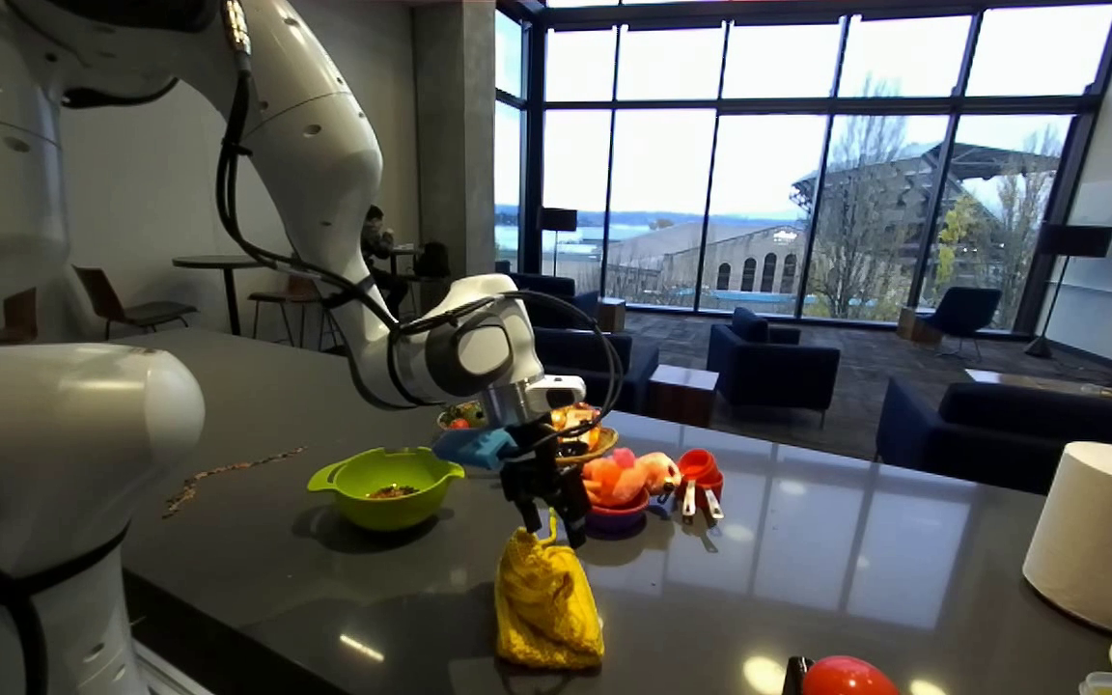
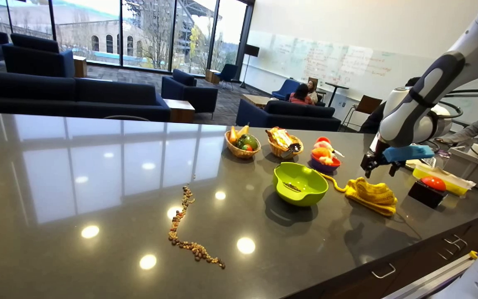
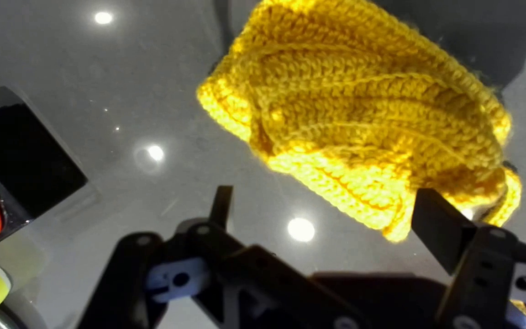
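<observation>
Black two-fingered gripper (image 3: 324,196): jaws spread wide, nothing held, positioned near crumpled yellow crocheted cloth (image 3: 363,114). Round lime-green bowl (image 2: 307,198): placed near cloth.

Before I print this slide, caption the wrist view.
Open black two-finger gripper near a rumpled yellow knitted cloth on shiny grey countertop, red-domed black box at left.

Cool daylight enters through the tall black-framed glass windows (image 1: 778,164) on the far side, their upper part burnt out to white; the polished dark-grey countertop (image 1: 807,579) mirrors them and carries round spots of glare; a soft shadow spreads under the round lime-green bowl (image 2: 309,182); the yellow crocheted cloth (image 3: 368,105) is overexposed along one edge in the wrist view; the wide pale whiteboard (image 2: 330,62) at the far right is too soft to read.
</observation>
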Tool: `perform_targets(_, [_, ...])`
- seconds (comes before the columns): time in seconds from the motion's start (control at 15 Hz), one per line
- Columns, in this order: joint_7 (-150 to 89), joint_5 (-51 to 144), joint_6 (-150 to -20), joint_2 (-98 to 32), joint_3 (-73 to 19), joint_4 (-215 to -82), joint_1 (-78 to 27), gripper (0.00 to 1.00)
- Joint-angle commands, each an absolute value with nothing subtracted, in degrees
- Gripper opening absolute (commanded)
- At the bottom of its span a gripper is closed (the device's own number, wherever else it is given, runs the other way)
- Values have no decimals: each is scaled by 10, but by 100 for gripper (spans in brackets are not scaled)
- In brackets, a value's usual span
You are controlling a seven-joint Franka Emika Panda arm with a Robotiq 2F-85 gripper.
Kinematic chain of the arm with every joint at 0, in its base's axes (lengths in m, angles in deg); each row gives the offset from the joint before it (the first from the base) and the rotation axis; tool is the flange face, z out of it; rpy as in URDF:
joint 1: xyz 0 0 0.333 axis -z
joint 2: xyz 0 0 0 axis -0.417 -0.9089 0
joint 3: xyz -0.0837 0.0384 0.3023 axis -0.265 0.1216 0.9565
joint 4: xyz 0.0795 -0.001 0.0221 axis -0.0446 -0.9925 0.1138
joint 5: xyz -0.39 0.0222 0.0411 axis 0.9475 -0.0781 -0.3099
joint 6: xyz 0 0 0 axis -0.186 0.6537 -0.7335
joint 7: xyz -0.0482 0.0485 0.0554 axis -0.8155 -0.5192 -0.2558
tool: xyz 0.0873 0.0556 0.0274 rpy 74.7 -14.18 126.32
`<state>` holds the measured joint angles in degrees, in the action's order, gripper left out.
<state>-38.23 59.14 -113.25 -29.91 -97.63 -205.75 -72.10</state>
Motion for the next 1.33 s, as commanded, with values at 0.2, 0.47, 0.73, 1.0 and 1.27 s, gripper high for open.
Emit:
perform_targets(0.2, [-317, 548, -1051, -253, -927, -2033, -657, 100])
perform_targets(0.47, [-289, 518, -1010, -247, -908, -2030, -650, 100])
perform_targets(0.73, [-262, 487, -999, -255, -889, -2027, -641, 100])
perform_targets(1.0, [-256, 502, -996, -243, -767, -2015, -512, 100])
perform_targets(1.27, [-233, 476, -987, -266, -604, -1991, -345, 100])
